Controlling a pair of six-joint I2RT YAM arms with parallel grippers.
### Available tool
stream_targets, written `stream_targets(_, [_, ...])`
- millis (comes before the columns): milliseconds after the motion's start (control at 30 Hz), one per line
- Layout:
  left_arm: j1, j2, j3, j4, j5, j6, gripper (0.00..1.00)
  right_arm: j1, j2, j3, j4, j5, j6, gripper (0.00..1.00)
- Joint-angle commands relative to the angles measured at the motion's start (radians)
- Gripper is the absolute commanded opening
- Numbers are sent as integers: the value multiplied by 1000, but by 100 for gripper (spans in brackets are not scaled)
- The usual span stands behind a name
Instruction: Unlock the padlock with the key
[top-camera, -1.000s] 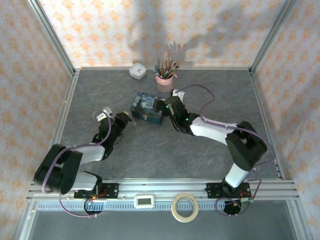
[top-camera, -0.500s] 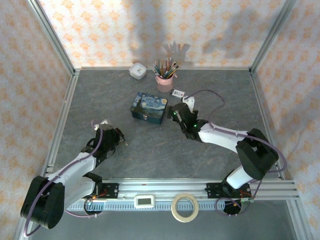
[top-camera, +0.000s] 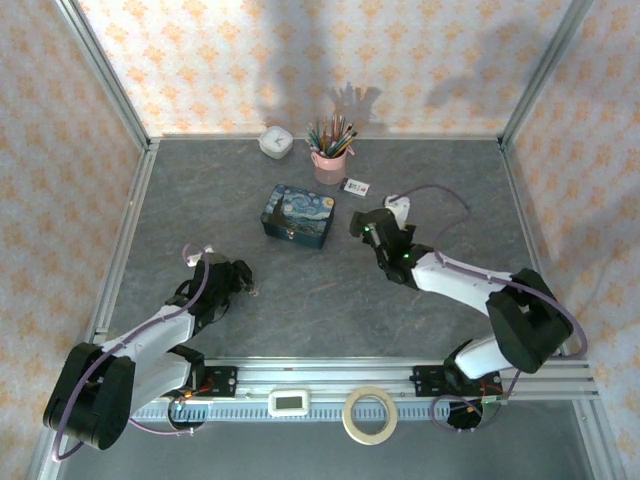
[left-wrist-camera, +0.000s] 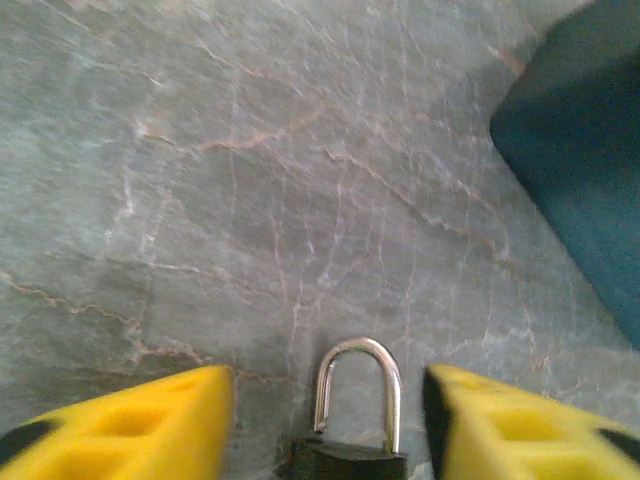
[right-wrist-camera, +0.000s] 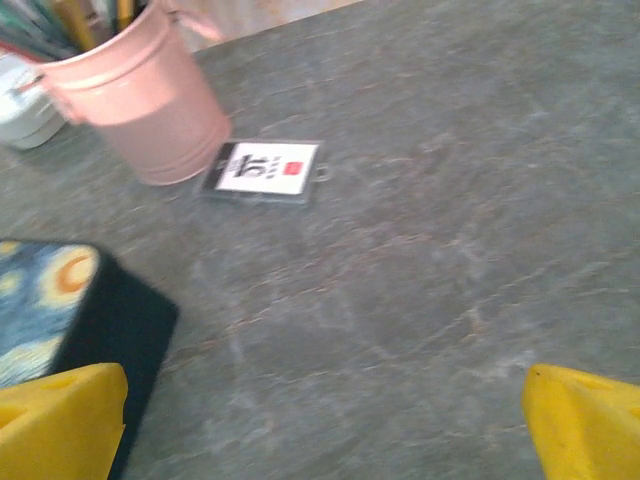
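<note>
The padlock lies on the grey table between the yellow fingers of my left gripper, which is open, with a gap on either side of the lock. Its dark body is cut off by the bottom edge of the left wrist view. The silvery shackle points away, and its left leg ends just short of the body. From above, the padlock is a small shiny speck at the left gripper. My right gripper stands wide open over bare table, right of the blue tin. The key is out of view.
A blue starry tin sits mid-table. Behind it are a pink cup of pencils, a small white card and a white square object. A tape roll lies beyond the near rail.
Both arms have drawn back from the tin, the left toward the near left, the right toward the right. The left gripper has opened and the padlock now lies free on the table.
</note>
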Motion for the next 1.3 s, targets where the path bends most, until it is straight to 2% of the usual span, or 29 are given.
stream_targets(0, [19, -30, 50, -19, -83, 17, 68, -76, -64, -29, 10, 10, -14, 100])
stream_targets(67, [30, -47, 63, -24, -109, 27, 76, -124, -89, -45, 13, -1, -30, 100])
stream_targets(133, [48, -59, 74, -23, -127, 41, 78, -170, -110, -63, 21, 1, -61, 100])
stream_targets(233, [73, -69, 93, -8, -171, 79, 86, -237, -136, -89, 46, 4, -132, 100])
stream_targets(367, [97, -59, 139, 48, -286, 197, 97, -344, -138, -139, 126, 14, -256, 100])
stream_targets(533, [129, 26, 170, 215, -498, 361, 99, -485, -89, -222, 293, -66, -311, 100])
stream_targets(700, [162, 164, 191, 362, -572, 512, 98, -510, -18, -335, 630, -82, -386, 100])
stream_targets(833, [179, 231, 175, 456, -572, 581, 98, -513, 44, -365, 803, -71, -430, 99])
stream_targets(967, [181, 303, 94, 657, -588, 659, 97, -517, 99, -394, 913, -78, -441, 100])
stream_targets(1033, [180, 326, 76, 738, -577, 696, 97, -521, 75, -423, 935, -94, -431, 100])
stream_targets(1067, [181, 330, 73, 759, -550, 708, 97, -529, 74, -454, 990, -99, -429, 100])
stream_targets(1133, [181, 347, 33, 913, -513, 754, 97, -543, 62, -495, 1046, -121, -414, 100])
stream_targets(1267, [187, 420, -46, 1176, -365, 790, 97, -552, 103, -547, 1178, -121, -412, 100])
